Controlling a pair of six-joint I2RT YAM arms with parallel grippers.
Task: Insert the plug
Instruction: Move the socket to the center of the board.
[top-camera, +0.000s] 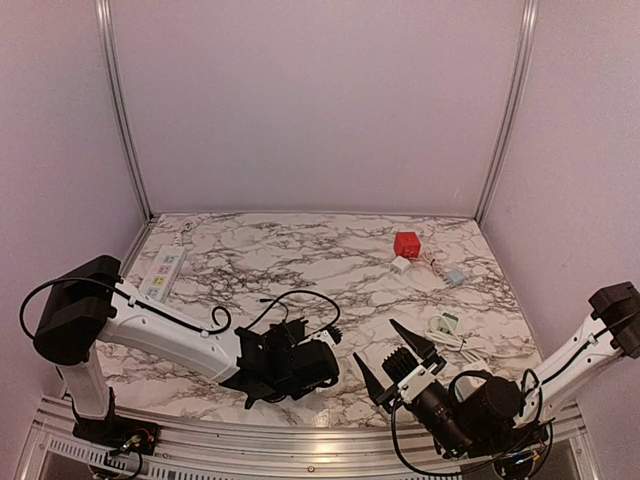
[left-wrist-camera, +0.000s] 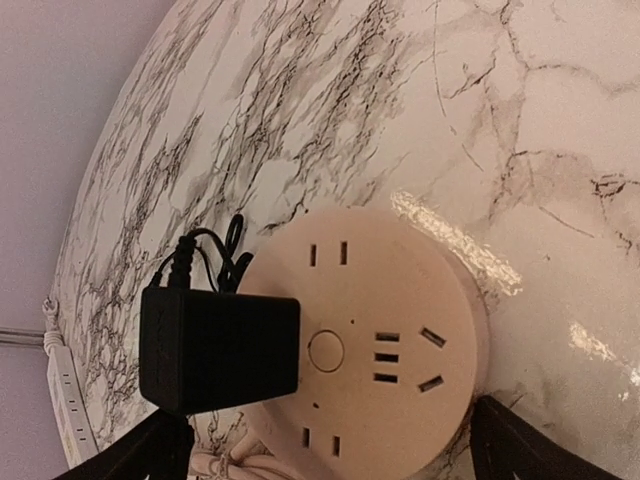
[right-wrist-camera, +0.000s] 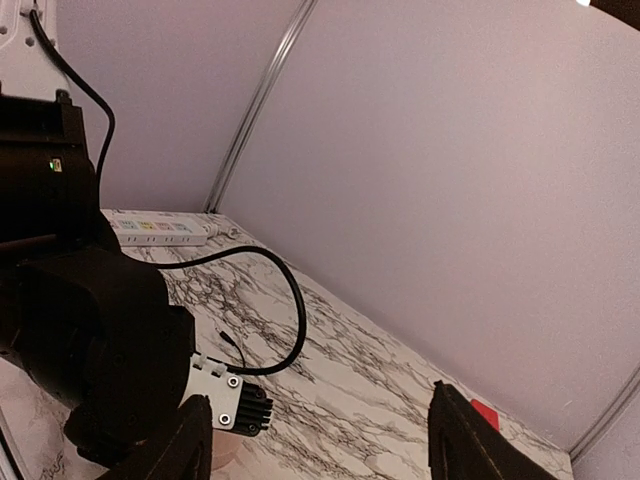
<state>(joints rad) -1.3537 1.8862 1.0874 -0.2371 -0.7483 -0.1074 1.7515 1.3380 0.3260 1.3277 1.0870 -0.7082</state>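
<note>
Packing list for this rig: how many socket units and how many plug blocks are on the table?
Socket units: 2 (strip, round socket)
Plug blocks: 5 (black block, red block, white block, pale blue block, white-green block); the small ones are hard to identify for sure
Total: 7

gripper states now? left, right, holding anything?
left gripper: open, holding nothing, fingers either side of the round socket.
right gripper: open, holding nothing.
</note>
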